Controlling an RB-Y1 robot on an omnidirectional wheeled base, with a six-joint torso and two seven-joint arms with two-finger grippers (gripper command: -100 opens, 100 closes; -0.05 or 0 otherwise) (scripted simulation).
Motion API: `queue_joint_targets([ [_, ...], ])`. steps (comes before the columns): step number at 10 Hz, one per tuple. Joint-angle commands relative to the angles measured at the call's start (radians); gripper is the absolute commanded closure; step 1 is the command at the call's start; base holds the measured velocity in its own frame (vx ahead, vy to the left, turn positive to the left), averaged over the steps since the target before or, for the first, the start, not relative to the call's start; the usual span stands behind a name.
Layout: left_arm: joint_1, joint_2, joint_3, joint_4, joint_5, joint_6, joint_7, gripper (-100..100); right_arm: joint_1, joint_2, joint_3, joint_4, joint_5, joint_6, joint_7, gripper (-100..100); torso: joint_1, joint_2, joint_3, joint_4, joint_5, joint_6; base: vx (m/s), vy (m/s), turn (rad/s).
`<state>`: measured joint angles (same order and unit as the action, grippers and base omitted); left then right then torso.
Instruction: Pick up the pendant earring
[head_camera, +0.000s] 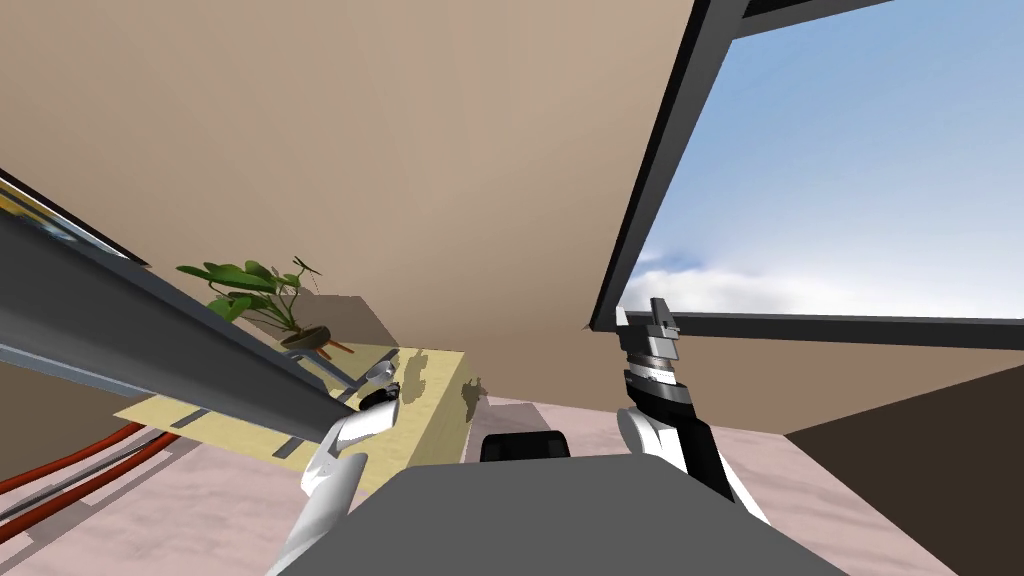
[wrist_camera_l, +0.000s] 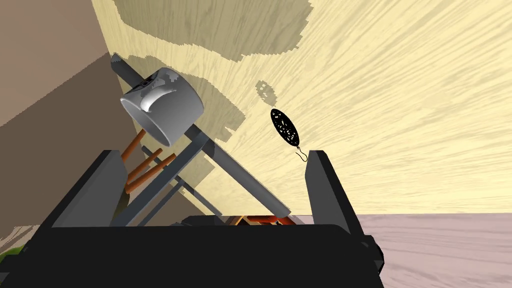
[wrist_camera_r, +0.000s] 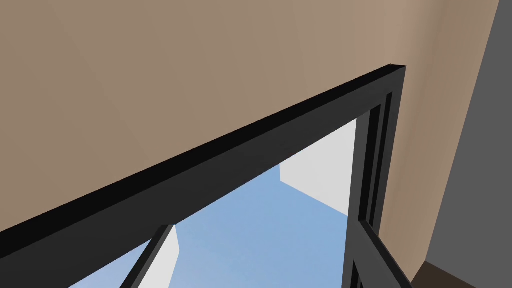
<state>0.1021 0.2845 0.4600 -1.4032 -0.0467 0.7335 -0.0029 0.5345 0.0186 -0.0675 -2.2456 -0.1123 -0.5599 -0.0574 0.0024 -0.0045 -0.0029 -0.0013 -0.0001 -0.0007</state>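
The pendant earring (wrist_camera_l: 285, 127) is a small black oval with a thin hook, standing upright on the pale wood tabletop (wrist_camera_l: 410, 95). My left gripper (wrist_camera_l: 214, 155) hovers over that table and is open, with nothing between its fingers. The earring's hook end sits just beyond the tip of one finger (wrist_camera_l: 324, 182), off to that side of the gap. In the head view the left gripper (head_camera: 386, 388) reaches over the table (head_camera: 440, 400). My right gripper (head_camera: 660, 318) is raised by the window, away from the table.
A grey-white mug (wrist_camera_l: 162, 106) stands upright on the table near the other finger, beside grey bars (wrist_camera_l: 235, 172) and orange-brown rods (wrist_camera_l: 145, 167). A potted plant (head_camera: 262, 292) stands at the table's far end. A long grey beam (head_camera: 150, 340) crosses left. A large window (head_camera: 850, 170) is on the right.
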Motion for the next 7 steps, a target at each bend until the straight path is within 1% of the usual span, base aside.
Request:
queue_joint_targets([
  [1,-0.024,0.014,0.008,0.05,0.004,0.05,-0.011,-100,0.0,0.0,0.0,0.0,0.0,0.0,0.0,0,0.0,0.0,0.0,0.0,0.0,0.0,0.091,0.039,0.017],
  [2,-0.024,0.014,0.008,0.059,0.004,0.072,-0.011,-100,0.0,0.0,0.0,0.0,0.0,0.0,0.0,0,0.001,0.0,0.0,0.0,0.0,0.0,0.079,0.024,0.005],
  [3,-0.04,0.023,0.014,0.089,0.005,0.111,-0.02,-100,0.0,0.0,0.0,0.0,0.0,0.0,0.0,0,0.0,0.0,0.0,0.0,0.0,0.0,0.094,0.024,0.023],
  [4,-0.04,0.023,0.014,0.103,0.005,0.121,-0.02,-100,0.0,0.0,0.0,0.0,0.0,0.0,0.0,0,0.001,0.0,0.0,0.0,0.0,0.0,0.08,0.02,0.007],
  [5,-0.055,0.032,0.019,0.14,0.006,0.157,-0.029,-100,0.0,0.0,0.0,0.0,0.0,0.0,0.0,0,0.0,0.0,0.0,0.0,0.0,0.0,0.081,0.035,0.02],
  [6,-0.055,0.032,0.019,0.145,0.006,0.168,-0.029,-100,0.0,0.0,0.0,0.0,0.0,0.0,0.0,0,0.001,0.0,0.0,0.0,0.0,0.0,0.069,0.032,0.006],
  [7,-0.069,0.041,0.023,0.184,0.007,0.206,-0.037,-100,0.0,0.0,0.0,0.0,0.0,0.0,0.0,0,0.001,0.001,0.001,0.0,0.0,0.0,0.084,0.038,0.02],
])
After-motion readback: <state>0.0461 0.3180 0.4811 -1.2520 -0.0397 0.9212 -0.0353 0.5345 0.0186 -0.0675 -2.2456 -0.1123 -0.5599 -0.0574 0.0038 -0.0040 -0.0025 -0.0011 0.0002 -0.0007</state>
